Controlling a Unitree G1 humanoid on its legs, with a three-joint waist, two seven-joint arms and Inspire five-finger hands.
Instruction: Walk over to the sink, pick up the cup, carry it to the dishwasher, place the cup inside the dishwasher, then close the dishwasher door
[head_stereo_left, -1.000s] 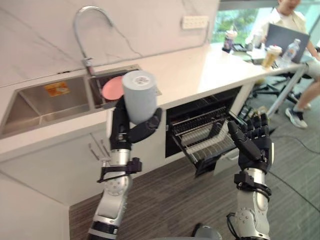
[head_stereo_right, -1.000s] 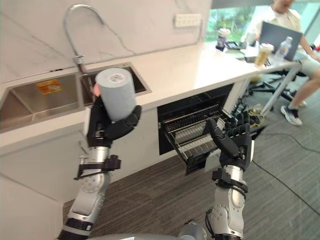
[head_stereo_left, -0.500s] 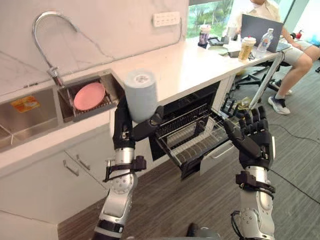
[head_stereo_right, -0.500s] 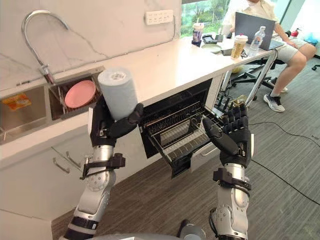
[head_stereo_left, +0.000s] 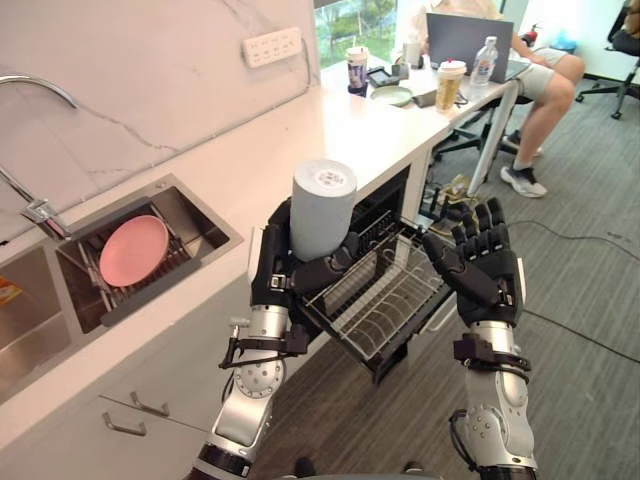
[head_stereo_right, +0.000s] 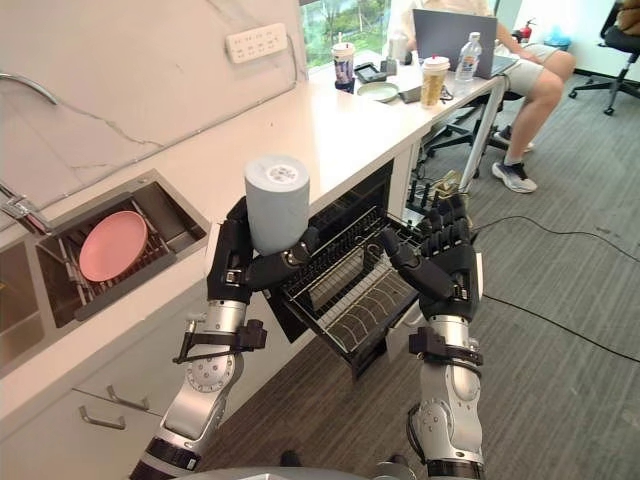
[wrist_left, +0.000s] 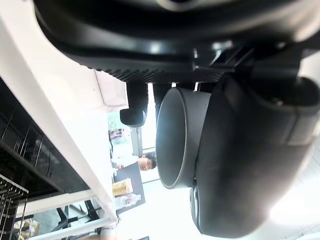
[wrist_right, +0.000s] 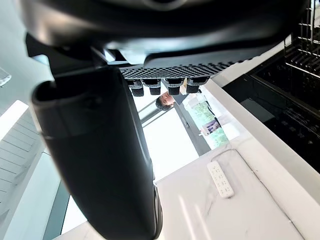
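A pale grey-blue cup (head_stereo_left: 321, 208) stands bottom up in my left hand (head_stereo_left: 283, 270), whose fingers and thumb are curled round it; the left wrist view shows the cup (wrist_left: 182, 135) against the thumb. It is held above the left end of the pulled-out wire rack (head_stereo_left: 385, 300) of the open dishwasher (head_stereo_right: 345, 215) under the white counter. My right hand (head_stereo_left: 482, 272) is raised to the right of the rack, fingers straight and upright, holding nothing. The sink (head_stereo_left: 190, 222) lies to the left with a pink plate (head_stereo_left: 131, 249) leaning in its drainer.
A white counter (head_stereo_left: 300, 130) runs back to the right to a desk carrying drink cups (head_stereo_left: 447, 84), a bottle and a laptop. A person sits on a chair at its far end (head_stereo_left: 545, 75). Grey floor (head_stereo_left: 590, 300) opens to the right. Cabinet doors (head_stereo_left: 130, 415) stand below the sink.
The camera has swung right and closer: the sink has slid left and the dishwasher rack now lies between my hands. The cup stays in my left hand; the right hand keeps its pose.
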